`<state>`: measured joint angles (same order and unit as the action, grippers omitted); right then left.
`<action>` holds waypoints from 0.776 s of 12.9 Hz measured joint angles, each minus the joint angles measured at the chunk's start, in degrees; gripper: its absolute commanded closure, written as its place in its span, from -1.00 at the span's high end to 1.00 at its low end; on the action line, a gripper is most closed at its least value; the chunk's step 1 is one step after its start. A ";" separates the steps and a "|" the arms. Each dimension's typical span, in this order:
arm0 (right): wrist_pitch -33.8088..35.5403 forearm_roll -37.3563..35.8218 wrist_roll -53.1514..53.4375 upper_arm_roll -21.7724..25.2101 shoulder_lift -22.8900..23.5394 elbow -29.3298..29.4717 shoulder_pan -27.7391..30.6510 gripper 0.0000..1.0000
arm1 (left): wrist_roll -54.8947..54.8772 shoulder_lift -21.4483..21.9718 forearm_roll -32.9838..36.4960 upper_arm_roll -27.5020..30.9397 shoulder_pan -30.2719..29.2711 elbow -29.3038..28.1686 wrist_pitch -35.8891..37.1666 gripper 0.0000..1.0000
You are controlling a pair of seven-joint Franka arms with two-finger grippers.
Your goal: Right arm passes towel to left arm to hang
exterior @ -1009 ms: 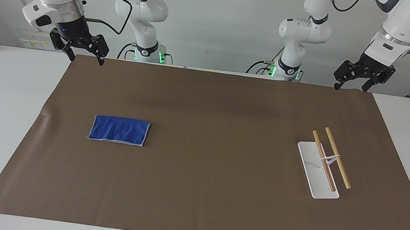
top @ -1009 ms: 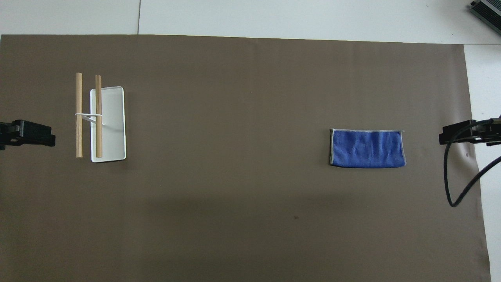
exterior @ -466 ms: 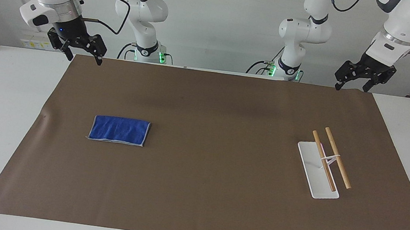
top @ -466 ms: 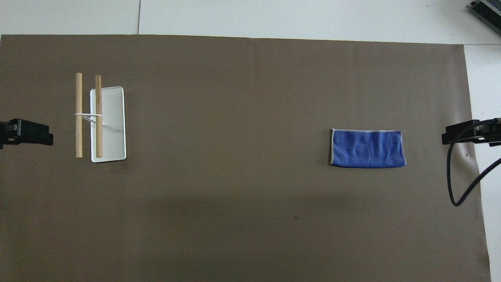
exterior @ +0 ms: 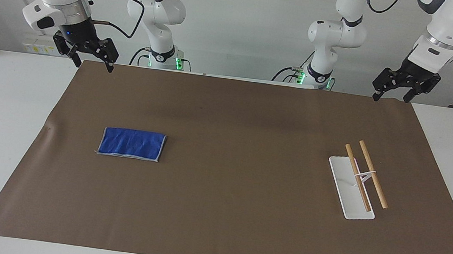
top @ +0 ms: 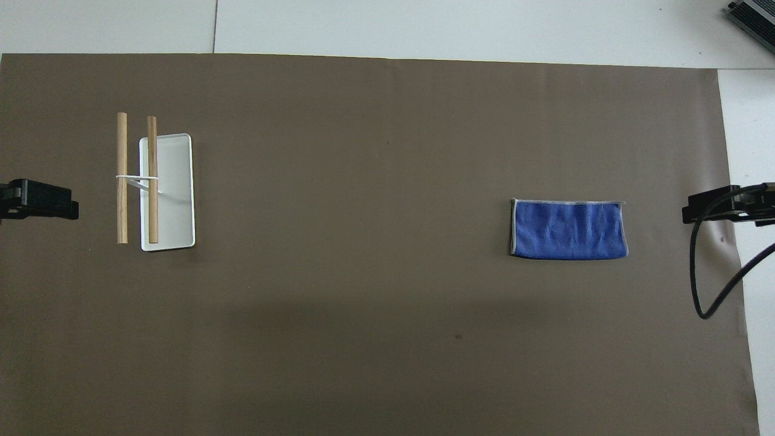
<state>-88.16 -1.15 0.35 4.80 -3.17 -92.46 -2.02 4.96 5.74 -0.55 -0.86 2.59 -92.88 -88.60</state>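
Facing view shows the towel (exterior: 132, 144) lying flat on the brown mat (exterior: 236, 115) toward the right arm's end of the table (exterior: 5, 119), untouched. The right tool (exterior: 91, 62) hangs with fingers spread over the middle of the mat's edge at its end; the left tool (exterior: 393, 96), also spread and empty, waits over the middle of the edge at its own end. The two-bar rack (exterior: 358, 184) stands near the left arm's end. The right tool should probably descend onto one short hem and pinch there, leaving cloth free for the handover.

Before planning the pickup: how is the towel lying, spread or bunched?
Spread flat: the towel lies as a neat rectangle on the brown mat, edges straight.
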 measured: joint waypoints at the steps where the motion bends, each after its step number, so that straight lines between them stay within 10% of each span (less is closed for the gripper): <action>1: 0.00 0.00 0.00 0.00 0.00 -0.08 0.00 1.00 | 0.00 0.00 0.00 0.00 0.00 0.00 -0.16 1.00; 10: 0.00 0.00 -0.26 0.01 -0.30 -1.32 0.07 1.00 | 0.00 0.00 0.00 -0.05 0.00 -0.09 -0.21 1.00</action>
<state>-88.16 -1.15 0.09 4.80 -3.47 -93.78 -1.95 4.96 5.74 -0.55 -0.91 2.59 -92.97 -88.81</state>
